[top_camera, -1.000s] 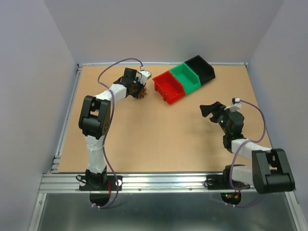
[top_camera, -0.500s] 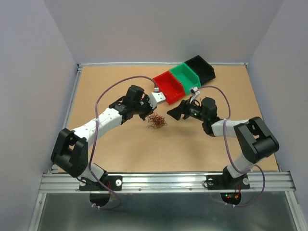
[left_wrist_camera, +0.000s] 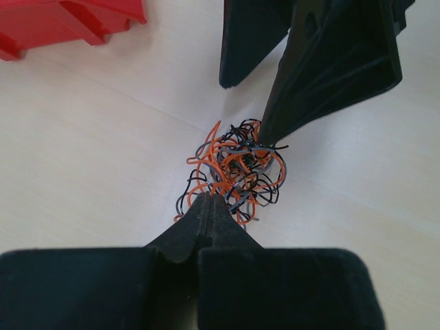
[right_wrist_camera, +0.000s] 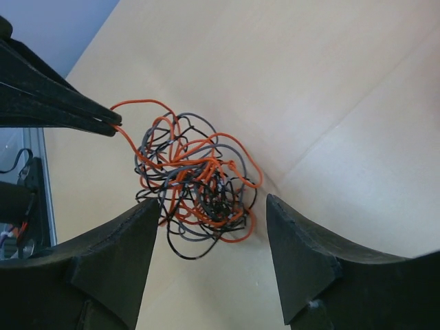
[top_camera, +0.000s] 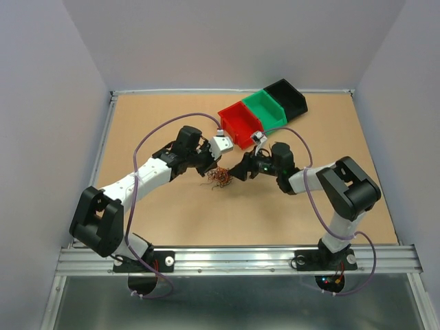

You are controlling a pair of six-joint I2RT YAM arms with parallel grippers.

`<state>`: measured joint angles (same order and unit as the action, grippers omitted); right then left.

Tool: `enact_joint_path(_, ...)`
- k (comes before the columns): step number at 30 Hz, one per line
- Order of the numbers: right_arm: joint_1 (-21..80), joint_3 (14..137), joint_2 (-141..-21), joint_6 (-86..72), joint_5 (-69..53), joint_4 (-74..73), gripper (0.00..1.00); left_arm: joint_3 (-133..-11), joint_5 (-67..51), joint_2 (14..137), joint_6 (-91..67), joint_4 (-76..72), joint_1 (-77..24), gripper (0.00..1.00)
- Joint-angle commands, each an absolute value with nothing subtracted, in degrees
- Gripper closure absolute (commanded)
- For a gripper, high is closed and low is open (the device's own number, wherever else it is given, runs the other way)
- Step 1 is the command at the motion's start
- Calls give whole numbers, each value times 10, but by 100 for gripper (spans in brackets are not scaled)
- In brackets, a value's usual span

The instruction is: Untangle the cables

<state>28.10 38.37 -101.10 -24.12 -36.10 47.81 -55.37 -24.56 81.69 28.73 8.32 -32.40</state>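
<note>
Cables (top_camera: 220, 179) at the middle of the table (top_camera: 172, 220), a red-orange and black clump near the red bin (top_camera: 240, 125). Left gripper (left_wrist_camera: 208, 205) has its fingers pressed together, pinching an orange loop at the clump's edge. Right gripper (right_wrist_camera: 210, 216) faces it from the opposite side, fingers spread wide, straddling the clump, with one fingertip (left_wrist_camera: 271, 137) touching the wires.
</note>
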Motion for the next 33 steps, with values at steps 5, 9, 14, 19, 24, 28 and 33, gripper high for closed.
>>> enact_joint_path(5,330,437,-1024,-171,-352,496,32,-548,-275,793,294,63,-324,100)
enact_joint_path(9,352,456,-1040,-146,-313,496,32,-546,-294,786,294,66,-324,100)
enact_joint_path(14,373,474,-1065,-113,-259,503,32,-551,-313,766,294,75,-324,100)
enact_joint_path(19,398,471,-1080,-84,-180,539,44,-576,-315,736,276,78,-325,100)
enact_joint_path(24,398,475,-1102,-98,-180,548,48,-635,-308,701,249,99,-324,100)
enact_joint_path(28,398,454,-1105,-108,-164,579,51,-710,-297,682,225,122,-326,100)
enact_joint_path(33,397,432,-1101,-112,-148,586,55,-789,-271,657,198,136,-325,100)
